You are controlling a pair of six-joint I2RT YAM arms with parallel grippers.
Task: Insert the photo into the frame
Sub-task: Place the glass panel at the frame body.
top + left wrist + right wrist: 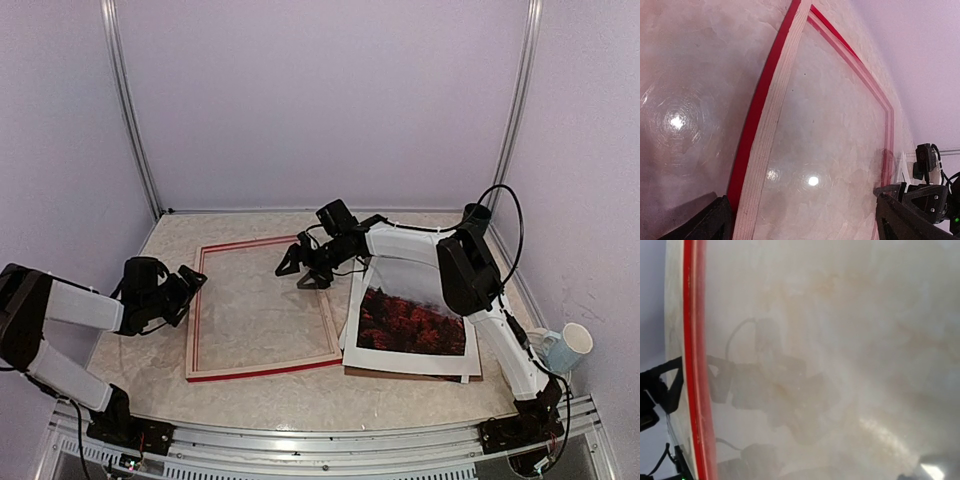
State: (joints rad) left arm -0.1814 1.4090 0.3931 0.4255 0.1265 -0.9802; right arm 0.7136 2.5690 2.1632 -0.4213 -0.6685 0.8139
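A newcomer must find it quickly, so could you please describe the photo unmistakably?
On the table, right of the red frame, lies a flat stack. The photo is its top sheet: red-orange trees within a wide white border, covering a brown panel.

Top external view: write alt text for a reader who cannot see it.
An empty red frame lies on a table, the autumn-tree photo to its right. The open left pincer is at the frame's left side, the open right pincer near its far-right corner.
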